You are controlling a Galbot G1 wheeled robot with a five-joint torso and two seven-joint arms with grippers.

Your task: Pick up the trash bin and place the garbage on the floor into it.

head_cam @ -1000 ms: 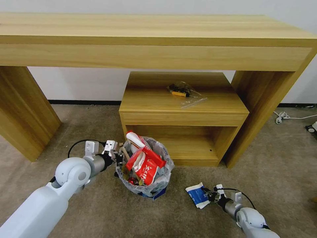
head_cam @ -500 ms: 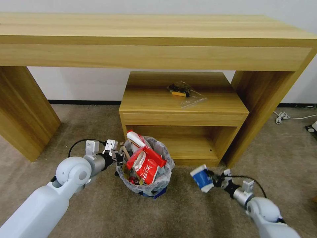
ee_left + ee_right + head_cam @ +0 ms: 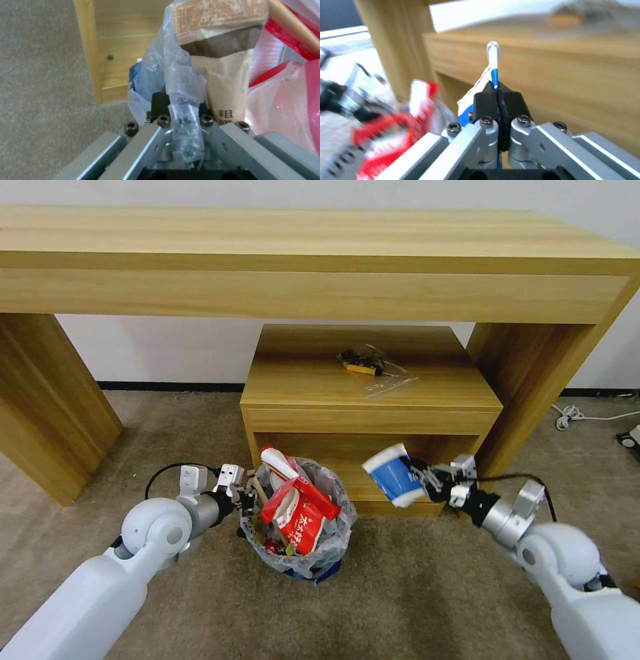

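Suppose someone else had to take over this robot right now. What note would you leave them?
Left gripper: jaws shut on the bag-lined rim of the trash bin, beside the bin on the floor.
Right gripper: jaws shut on a flat blue and white packet, held in the air to the right of the bin, in front of the low wooden cabinet.
Done: the bin is heaped with red wrappers and other litter.
Left: bring the packet over the bin and let go. I see no other litter on the carpet in the head view.
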